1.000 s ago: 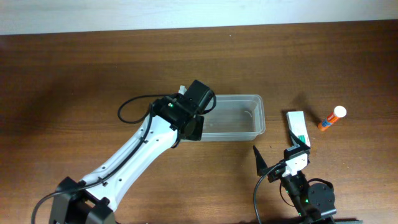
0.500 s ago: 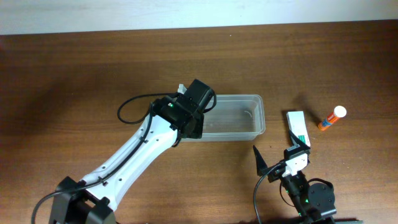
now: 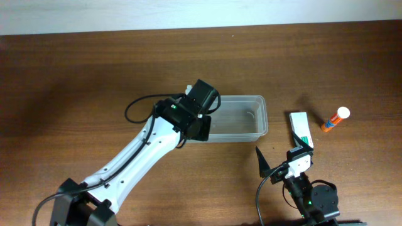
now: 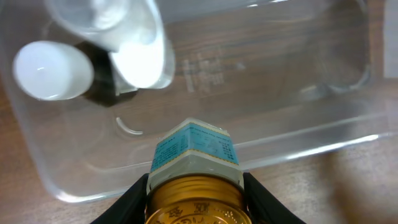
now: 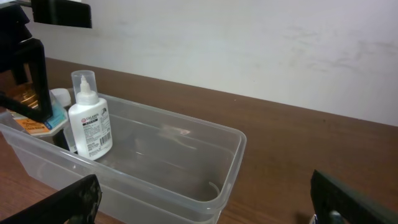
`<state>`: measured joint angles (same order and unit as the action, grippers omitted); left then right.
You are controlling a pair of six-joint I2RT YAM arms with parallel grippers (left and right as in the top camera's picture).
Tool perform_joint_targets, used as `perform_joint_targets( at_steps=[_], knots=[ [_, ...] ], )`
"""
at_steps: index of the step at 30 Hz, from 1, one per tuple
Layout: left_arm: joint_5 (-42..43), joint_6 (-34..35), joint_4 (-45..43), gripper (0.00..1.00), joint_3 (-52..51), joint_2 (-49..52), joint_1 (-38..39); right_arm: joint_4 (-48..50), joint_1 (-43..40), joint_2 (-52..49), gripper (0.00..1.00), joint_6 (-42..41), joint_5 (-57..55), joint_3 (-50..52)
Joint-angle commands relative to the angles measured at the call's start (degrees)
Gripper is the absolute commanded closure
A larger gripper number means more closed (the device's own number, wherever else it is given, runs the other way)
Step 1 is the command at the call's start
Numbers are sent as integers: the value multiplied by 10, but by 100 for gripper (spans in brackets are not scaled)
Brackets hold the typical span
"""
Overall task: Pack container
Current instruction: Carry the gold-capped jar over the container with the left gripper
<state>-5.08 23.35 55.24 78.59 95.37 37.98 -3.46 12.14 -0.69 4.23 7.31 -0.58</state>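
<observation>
The clear plastic container (image 3: 242,119) lies at mid-table. My left gripper (image 3: 196,125) hangs over its left end, shut on a small jar with a gold lid and a teal-and-white label (image 4: 196,177); the jar is above the container's near wall (image 4: 298,146). A white squeeze bottle (image 5: 89,127) stands inside the container (image 5: 205,162) at its left end, with another white-capped item (image 4: 53,70) beside it. My right gripper (image 5: 208,205) is open and empty, well above the table near the table's front edge (image 3: 279,166), apart from the container.
A white-and-green carton box (image 3: 300,129) lies right of the container. An orange glue stick with a white cap (image 3: 335,119) lies further right. The left arm's cable (image 3: 135,110) loops left of the container.
My left gripper with the jar has shifted slightly right, further over the container's left end. The right arm has not moved.
</observation>
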Motion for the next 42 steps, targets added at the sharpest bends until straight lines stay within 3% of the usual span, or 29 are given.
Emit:
perform_joint_targets(
  at_steps=[1,5,15,21,23,26,28,35,42],
  knots=[
    [13,-52,-15,67,13,1,15,-4,-2,4,2,-7,-5,3],
    [15,-118,-31,62,13,1,21,-4,-2,4,2,-7,-5,3],
    [28,-399,-49,61,13,2,20,-4,-2,4,2,-7,-5,3],
    [28,-495,-69,62,13,5,20,-4,-2,4,2,-7,-5,3],
    [28,-515,-78,63,13,7,20,-4,-2,4,2,-7,-5,3],
    [28,-535,-83,77,13,15,20,-4,-2,4,2,-7,-5,3],
    [28,-537,-83,81,13,21,20,-4,-2,4,2,-7,-5,3],
    [34,-544,-83,81,26,37,20,-4,-2,4,2,-7,-5,3],
    [25,-556,-69,81,112,41,20,-4,-2,4,2,-7,-5,3]
  ],
)
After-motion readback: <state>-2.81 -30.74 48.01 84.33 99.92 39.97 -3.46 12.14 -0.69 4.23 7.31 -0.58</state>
